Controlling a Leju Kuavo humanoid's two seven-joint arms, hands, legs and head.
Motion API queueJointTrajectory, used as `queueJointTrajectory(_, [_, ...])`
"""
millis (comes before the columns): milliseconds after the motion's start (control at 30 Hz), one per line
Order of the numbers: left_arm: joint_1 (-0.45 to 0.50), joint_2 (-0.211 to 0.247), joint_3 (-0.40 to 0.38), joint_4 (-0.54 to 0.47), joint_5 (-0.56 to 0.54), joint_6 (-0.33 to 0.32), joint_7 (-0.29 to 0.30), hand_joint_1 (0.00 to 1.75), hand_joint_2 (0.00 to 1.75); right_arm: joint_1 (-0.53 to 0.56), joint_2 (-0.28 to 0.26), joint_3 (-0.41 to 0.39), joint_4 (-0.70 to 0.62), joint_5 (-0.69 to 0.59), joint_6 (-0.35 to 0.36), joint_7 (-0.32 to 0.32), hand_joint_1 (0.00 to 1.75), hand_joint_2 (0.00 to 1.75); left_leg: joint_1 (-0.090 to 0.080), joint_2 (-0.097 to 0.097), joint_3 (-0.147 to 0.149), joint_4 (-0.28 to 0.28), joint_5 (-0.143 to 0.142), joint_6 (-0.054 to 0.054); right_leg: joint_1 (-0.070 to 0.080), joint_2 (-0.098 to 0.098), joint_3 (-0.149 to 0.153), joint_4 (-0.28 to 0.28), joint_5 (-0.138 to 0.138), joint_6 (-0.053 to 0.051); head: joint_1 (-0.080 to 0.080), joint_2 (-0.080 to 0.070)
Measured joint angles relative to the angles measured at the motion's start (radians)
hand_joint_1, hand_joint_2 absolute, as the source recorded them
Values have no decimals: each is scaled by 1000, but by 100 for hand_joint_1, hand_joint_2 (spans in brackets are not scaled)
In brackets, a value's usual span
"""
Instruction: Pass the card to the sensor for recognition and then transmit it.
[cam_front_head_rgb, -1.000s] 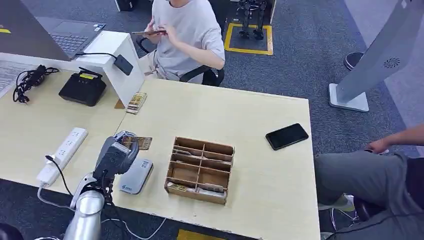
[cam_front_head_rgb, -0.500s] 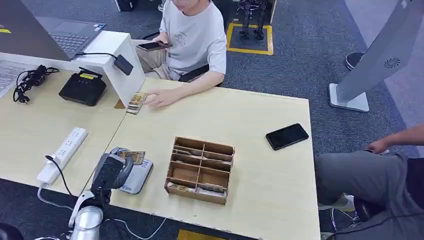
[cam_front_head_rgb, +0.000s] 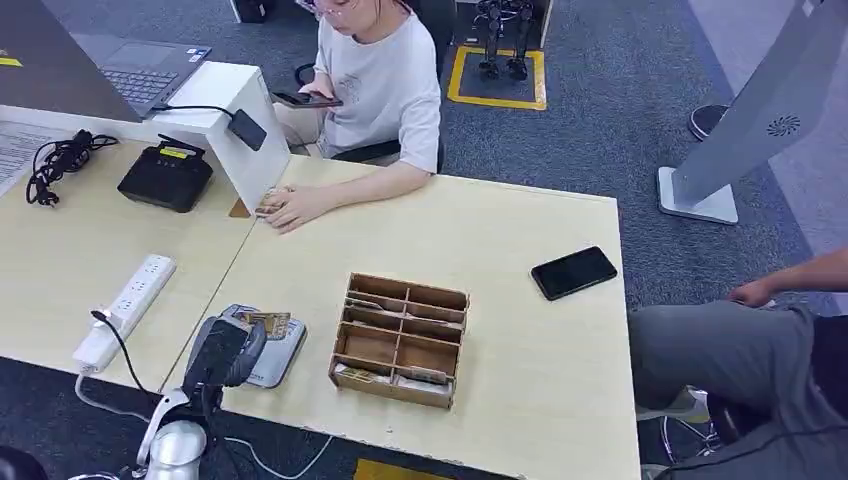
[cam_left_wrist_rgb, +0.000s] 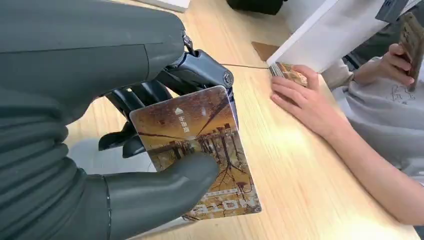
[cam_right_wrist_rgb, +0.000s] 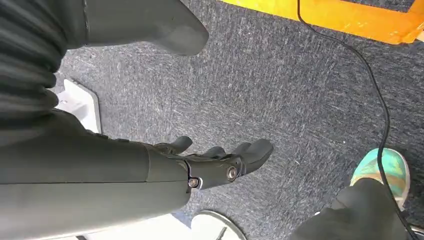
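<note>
My left hand (cam_front_head_rgb: 225, 350) holds a brown and gold card (cam_front_head_rgb: 264, 322) over the grey sensor pad (cam_front_head_rgb: 274, 362) near the table's front edge. In the left wrist view the card (cam_left_wrist_rgb: 200, 150) is pinched between the thumb and the dark fingers (cam_left_wrist_rgb: 150, 95), picture side up. My right hand (cam_right_wrist_rgb: 220, 162) hangs beside my body over dark carpet, fingers apart, holding nothing.
A wooden sorting box (cam_front_head_rgb: 400, 340) stands right of the sensor. A seated person's hand (cam_front_head_rgb: 290, 207) rests on a card stack at the white box (cam_front_head_rgb: 235, 120). A white power strip (cam_front_head_rgb: 125, 310) lies to the left, a black phone (cam_front_head_rgb: 573, 272) to the right.
My left hand has drawn back toward the table's front edge with the card, lowering it over the sensor. The person's hand reached out onto the card stack.
</note>
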Motion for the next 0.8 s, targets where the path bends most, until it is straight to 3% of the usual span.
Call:
queueJointTrajectory(733, [20, -9, 31, 11, 9, -32, 0, 175, 175, 0, 0, -3, 0, 23, 0, 2, 0, 175, 0, 0, 0, 0, 0, 1, 0, 0, 0, 0, 0, 0, 0, 0])
queueJointTrajectory(800, [20, -25, 70, 38, 14, -31, 6, 175, 175, -2, 0, -3, 0, 43, -1, -12, 0, 175, 0, 0, 0, 0, 0, 1, 0, 0, 0, 0, 0, 0, 0, 0])
